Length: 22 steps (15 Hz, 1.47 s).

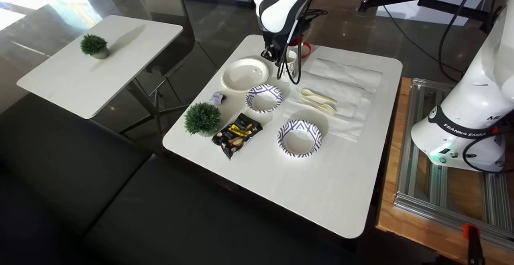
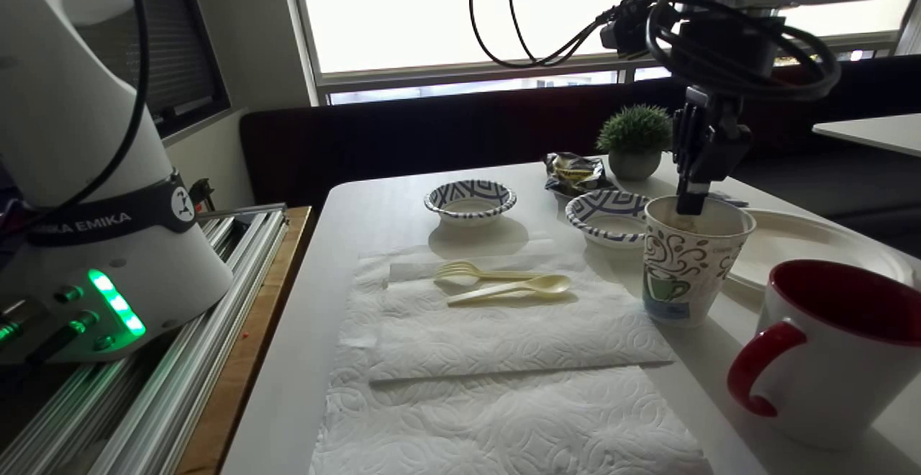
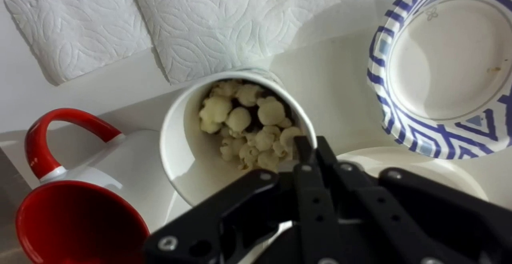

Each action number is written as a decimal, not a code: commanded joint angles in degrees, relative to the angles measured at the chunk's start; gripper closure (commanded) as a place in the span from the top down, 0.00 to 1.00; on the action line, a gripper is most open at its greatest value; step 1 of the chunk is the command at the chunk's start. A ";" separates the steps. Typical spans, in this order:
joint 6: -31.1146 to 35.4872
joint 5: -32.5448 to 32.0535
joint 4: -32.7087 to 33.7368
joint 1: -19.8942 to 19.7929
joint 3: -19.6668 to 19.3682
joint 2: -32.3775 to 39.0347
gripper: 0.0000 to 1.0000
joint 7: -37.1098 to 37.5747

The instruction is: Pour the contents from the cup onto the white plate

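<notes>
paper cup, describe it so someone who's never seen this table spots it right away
On the white table, find the red-handled mug. Between it and the closest blue-patterned bowl, beside the white plate, is the paper cup, with the gripper at its rim. What sets it apart: swirls and a green cup motif printed on its side, popcorn inside, and, unlike the mug, no handle.

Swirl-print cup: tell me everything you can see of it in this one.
The swirl-print cup looks like white paper, tapers toward its base and carries dark swirls, a green cup picture and a blue patch low down. Open-topped, it is partly filled with popcorn. It stands upright, apparently on the table, beside the white plate and near the red-handled mug. The gripper is closed on its rim, one finger inside, the other outside.
</notes>
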 commanded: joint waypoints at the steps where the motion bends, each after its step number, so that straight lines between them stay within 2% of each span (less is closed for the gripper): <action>1: 0.55 -2.28 0.00 1.33 -1.15 -1.02 0.00 2.32; 4: -1.67 -3.53 -1.92 2.39 -1.94 -5.24 0.01 5.91; 6: -2.34 -1.81 -2.52 2.02 -1.40 -8.31 0.01 6.63; 8: -4.64 4.30 -0.79 0.08 0.65 -9.79 0.01 2.96; 12: -12.76 20.60 4.10 -2.85 3.61 -11.36 0.01 -10.18; 14: -21.79 24.63 8.46 -3.77 3.38 -10.26 0.01 -12.97; 15: -15.11 20.32 4.51 -2.19 2.91 -11.21 0.01 -9.42; 16: -16.43 20.73 5.40 -2.40 2.87 -11.23 0.04 -9.84; 19: -16.12 20.65 5.26 -2.41 2.90 -10.88 0.01 -9.83; 22: -13.76 24.87 7.52 -3.56 3.26 -6.41 0.01 -13.42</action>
